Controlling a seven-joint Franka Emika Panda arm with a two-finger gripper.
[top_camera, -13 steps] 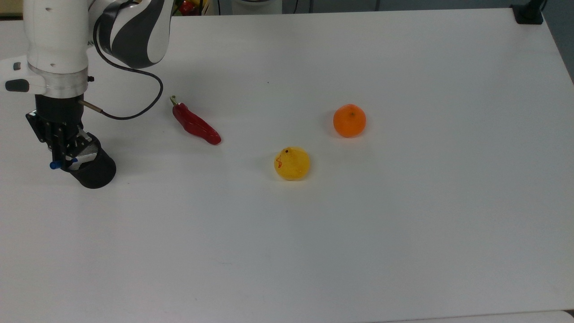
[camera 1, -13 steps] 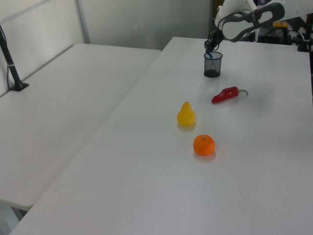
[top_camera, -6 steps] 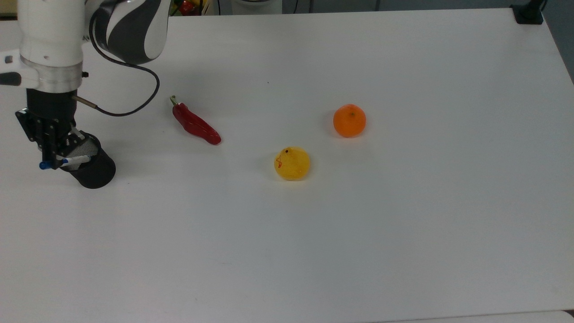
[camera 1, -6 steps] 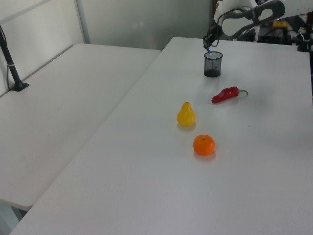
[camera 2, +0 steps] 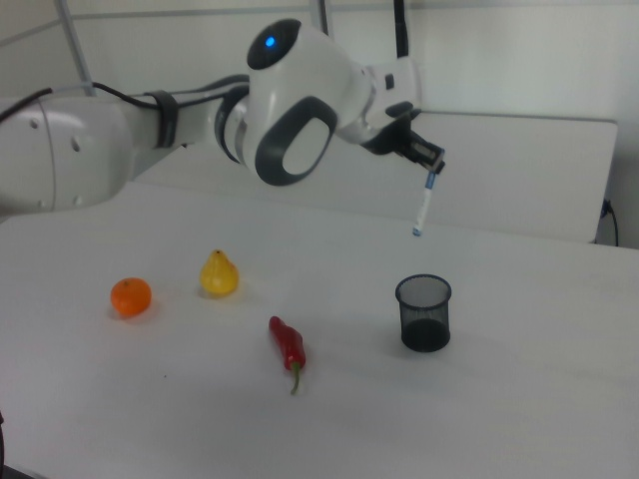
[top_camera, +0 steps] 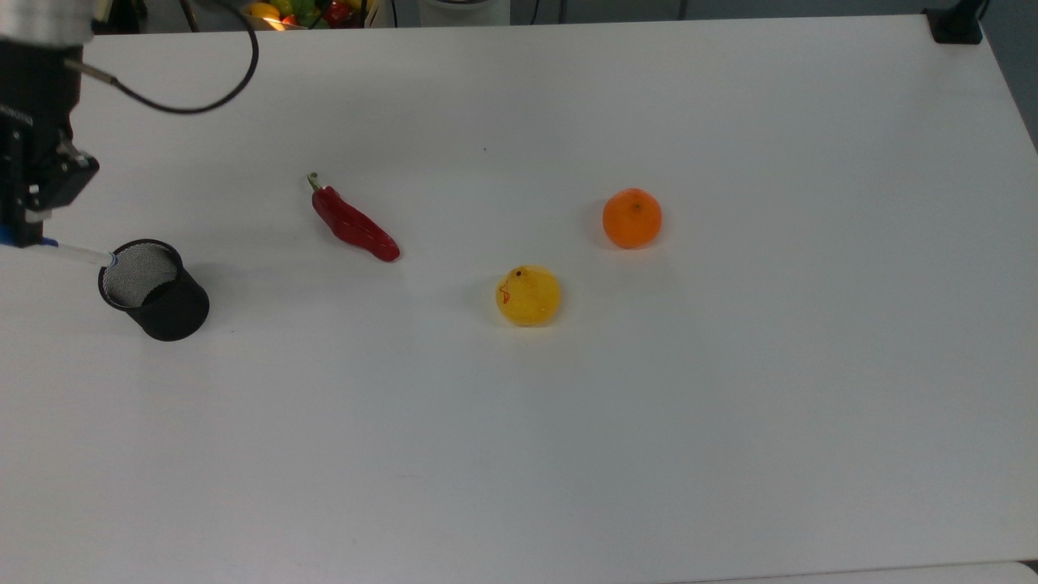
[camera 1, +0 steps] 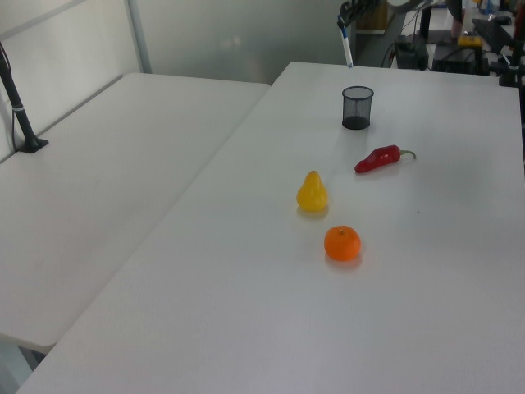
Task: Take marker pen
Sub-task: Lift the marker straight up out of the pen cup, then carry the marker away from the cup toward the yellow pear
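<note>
Right view shows the gripper [camera 2: 429, 168] high in the air, closed tight on the top end of the marker pen [camera 2: 423, 208]; the pen hangs down from it, a little tilted, with its long side running almost straight up and down; its low tip is above the black mesh cup [camera 2: 424, 312] and does not touch it, with clear air between them; so the pen is out of the cup and held up by the one arm; on the top view the pen [top_camera: 79, 254] looks like a short white stick going from the gripper [top_camera: 20, 235] toward the cup's rim [top_camera: 105, 272], at the top view's left edge; the red chilli [top_camera: 353, 224], the yellow pear [top_camera: 528, 295] and the orange [top_camera: 632, 217] lie well apart from the cup on the white table [top_camera: 649, 422]; I think the taking is nearly done; the grip is only at one end, so the pen could swing or slip if the arm goes fast.
</note>
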